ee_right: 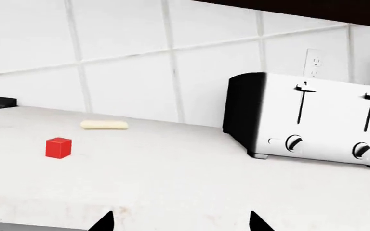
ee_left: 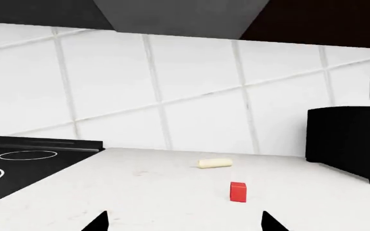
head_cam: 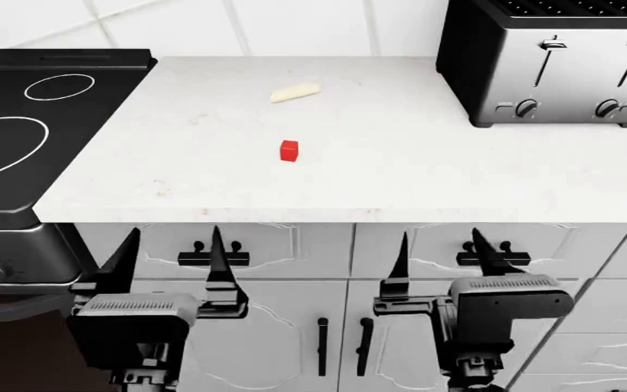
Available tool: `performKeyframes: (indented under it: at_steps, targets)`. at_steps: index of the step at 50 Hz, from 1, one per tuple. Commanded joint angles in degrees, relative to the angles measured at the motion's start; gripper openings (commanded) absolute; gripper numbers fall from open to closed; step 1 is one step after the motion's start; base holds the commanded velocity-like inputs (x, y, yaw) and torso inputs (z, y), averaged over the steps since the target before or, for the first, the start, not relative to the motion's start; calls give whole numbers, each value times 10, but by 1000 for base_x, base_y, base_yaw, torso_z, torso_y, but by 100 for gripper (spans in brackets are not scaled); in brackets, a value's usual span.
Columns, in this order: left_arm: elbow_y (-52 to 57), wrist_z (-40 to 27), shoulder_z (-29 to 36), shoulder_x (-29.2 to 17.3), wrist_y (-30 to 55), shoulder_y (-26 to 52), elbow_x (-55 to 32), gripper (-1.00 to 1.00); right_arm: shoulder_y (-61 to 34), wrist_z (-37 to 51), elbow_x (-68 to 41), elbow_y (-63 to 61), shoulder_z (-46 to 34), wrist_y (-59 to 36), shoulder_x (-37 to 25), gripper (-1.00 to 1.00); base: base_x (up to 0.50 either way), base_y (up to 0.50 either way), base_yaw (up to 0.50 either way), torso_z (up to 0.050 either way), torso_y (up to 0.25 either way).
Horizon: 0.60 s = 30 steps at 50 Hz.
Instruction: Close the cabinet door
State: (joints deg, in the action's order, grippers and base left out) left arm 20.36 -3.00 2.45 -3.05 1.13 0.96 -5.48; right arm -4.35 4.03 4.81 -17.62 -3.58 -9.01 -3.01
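Below the counter, two white lower cabinet doors (head_cam: 281,343) with black handles look flush with the cabinet front. In the left wrist view a grey panel (ee_left: 172,17) juts between dark upper cabinets (ee_left: 37,12). I cannot tell whether it is an open door. My left gripper (head_cam: 172,245) and right gripper (head_cam: 440,245) hang in front of the drawers, fingers pointing up, both open and empty. In each wrist view only the fingertips of the left gripper (ee_left: 185,224) and the right gripper (ee_right: 179,224) show, spread wide.
On the white counter (head_cam: 401,171) lie a small red cube (head_cam: 288,150) and a pale stick (head_cam: 295,92). A toaster (head_cam: 553,57) stands at the back right and a black stovetop (head_cam: 30,122) at the left. Drawers with black pulls (head_cam: 213,258) sit under the counter edge.
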Motion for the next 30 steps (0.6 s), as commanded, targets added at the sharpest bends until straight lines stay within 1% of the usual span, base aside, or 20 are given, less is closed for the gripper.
performKeyframes:
  at_steps: [1, 5, 6, 12, 18, 20, 23, 26, 30]
  targets:
    - [197, -26, 4, -16, 34, 20, -25, 100, -30, 25, 33, -159, 0, -71, -14, 100, 0, 0, 0, 0, 0]
    - [236, -34, -1, -23, 44, 19, -33, 100, -36, 28, 37, -184, -1, -86, -17, 100, 0, 0, 0, 0, 0]
    - [244, -35, -1, -25, 43, 19, -34, 100, -43, 25, 38, -202, -3, -104, -18, 100, 0, 0, 0, 0, 0]
    - [302, -51, -7, -30, 69, 36, -50, 100, -57, 27, 42, -235, -8, -117, -24, 100, 0, 0, 0, 0, 0]
    - [348, -63, 2, -35, 87, 48, -49, 100, -81, 28, 58, -273, -24, -140, -29, 100, 0, 0, 0, 0, 0]
    - [364, -65, 4, -39, 85, 53, -44, 100, -88, 29, 72, -284, -37, -143, -32, 100, 0, 0, 0, 0, 0]
    - [395, -81, -3, -53, 107, 70, -61, 100, -98, 30, 75, -302, -43, -146, -33, 100, 0, 0, 0, 0, 0]
    - [396, -157, 37, -136, 61, 67, -74, 100, -96, 31, 68, -320, -43, -140, -35, 100, 0, 0, 0, 0, 0]
    - [396, -291, 106, -270, 0, 75, -85, 100, -89, 35, 68, -327, -48, -126, -40, 100, 0, 0, 0, 0, 0]
